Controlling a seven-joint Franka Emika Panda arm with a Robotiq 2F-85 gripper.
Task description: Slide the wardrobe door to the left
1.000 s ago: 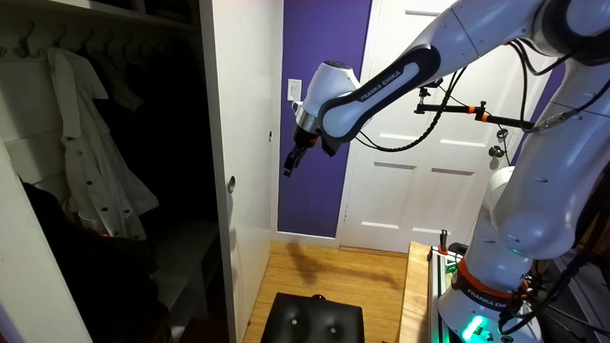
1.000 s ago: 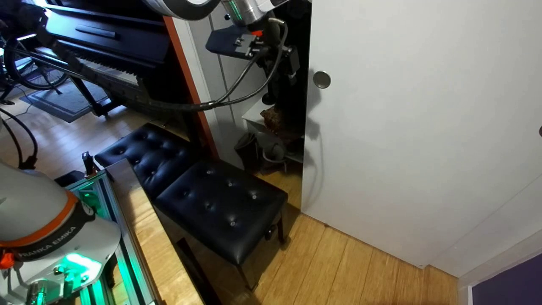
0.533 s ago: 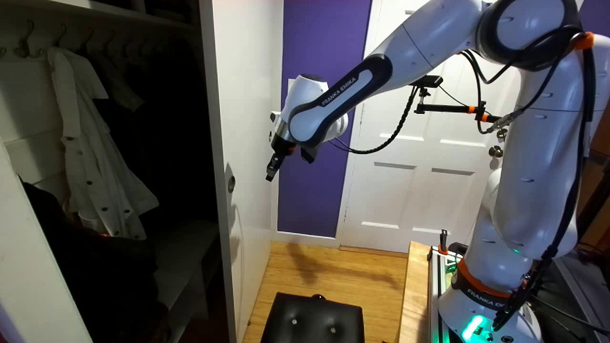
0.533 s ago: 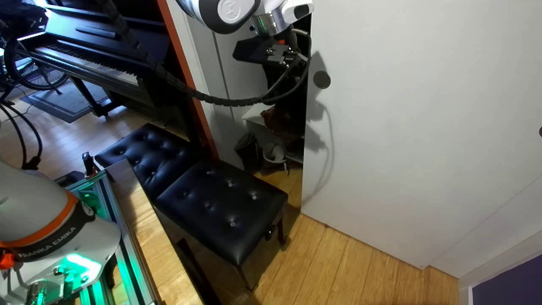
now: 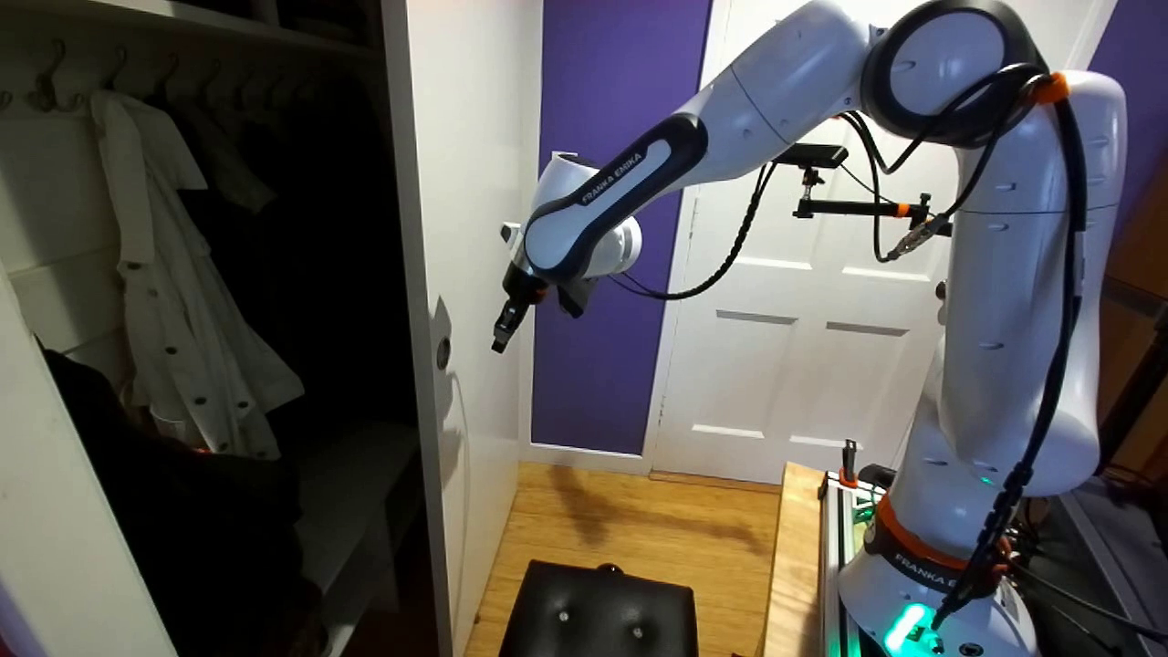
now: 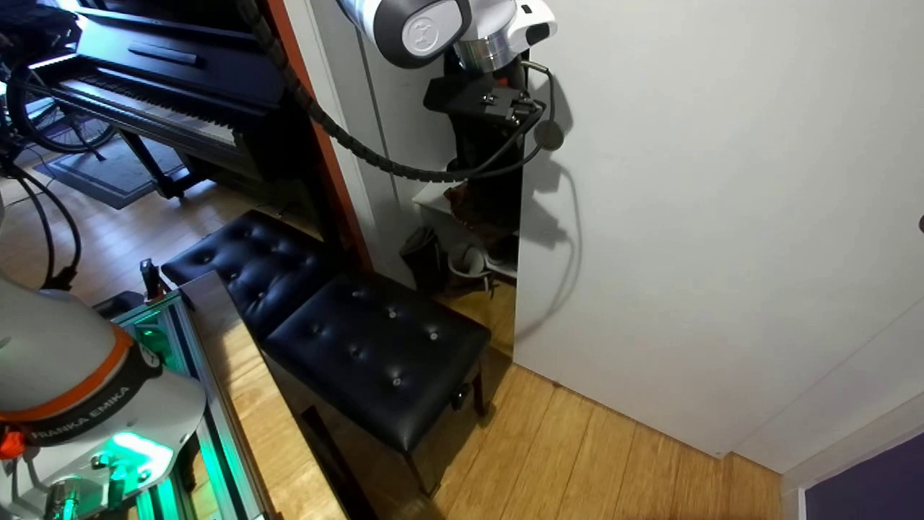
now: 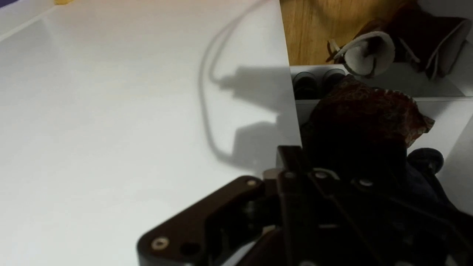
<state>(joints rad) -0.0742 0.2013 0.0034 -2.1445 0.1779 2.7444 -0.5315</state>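
Black pincer point(image 5: 499, 342), 1, near 1 wardrobe door point(image 6: 693, 217)

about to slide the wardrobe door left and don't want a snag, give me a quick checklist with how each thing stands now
1. Wardrobe door has room leftward: ok, the open closet adjoins its left edge.
2. Gripper in the round pull: not ok, they show apart in an exterior view.
3. Gripper touching the door: cannot tell, they overlap in the wrist view.
4. Cable clear of the pull: cannot tell, it seems to cross the pull in an exterior view, depth unclear.
5. Black bench clear of the door: ok, floor shows between them in an exterior view.
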